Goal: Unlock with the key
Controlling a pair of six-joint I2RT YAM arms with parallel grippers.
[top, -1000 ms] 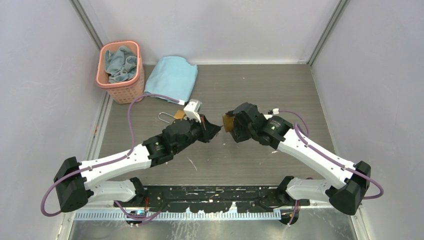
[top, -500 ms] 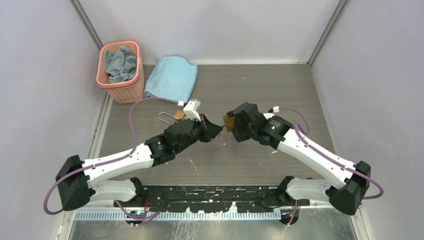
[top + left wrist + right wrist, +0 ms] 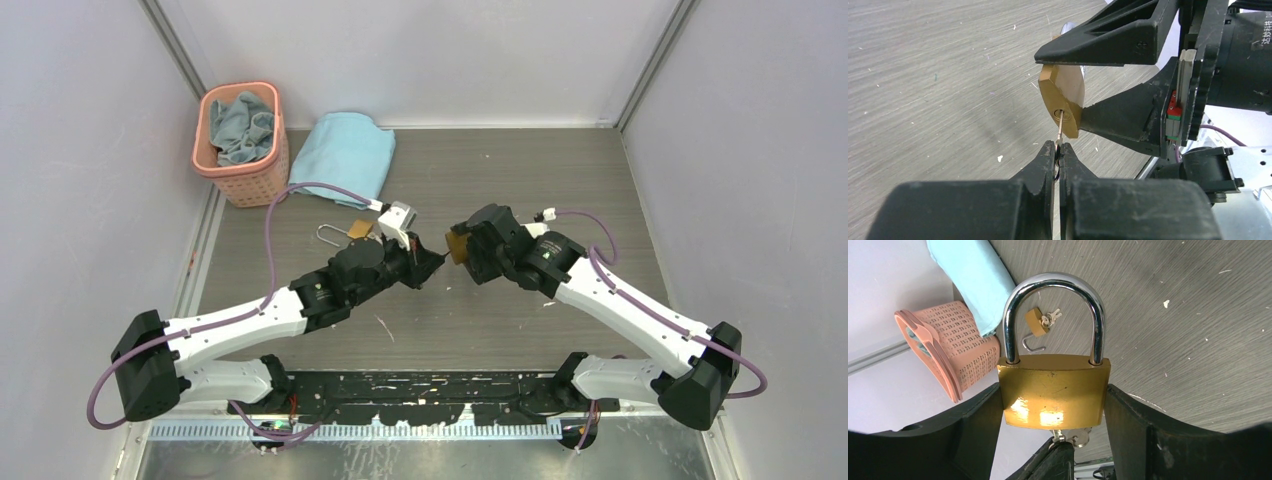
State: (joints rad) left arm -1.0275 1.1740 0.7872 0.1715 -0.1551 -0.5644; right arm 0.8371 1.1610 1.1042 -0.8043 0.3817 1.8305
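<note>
Steel key first: your left gripper is pinched tight on it, with the blade running straight into the keyhole, so a wrist roll should turn it. Just beyond, the brass padlock is held clear of the table. The right gripper clamps it across its flanks, fingers set wide around the body, likely to brace it against that twist. Both shackle legs sit in the body, so it looks locked. Farther back lie a spare padlock, a blue cloth and a pink basket.
</note>
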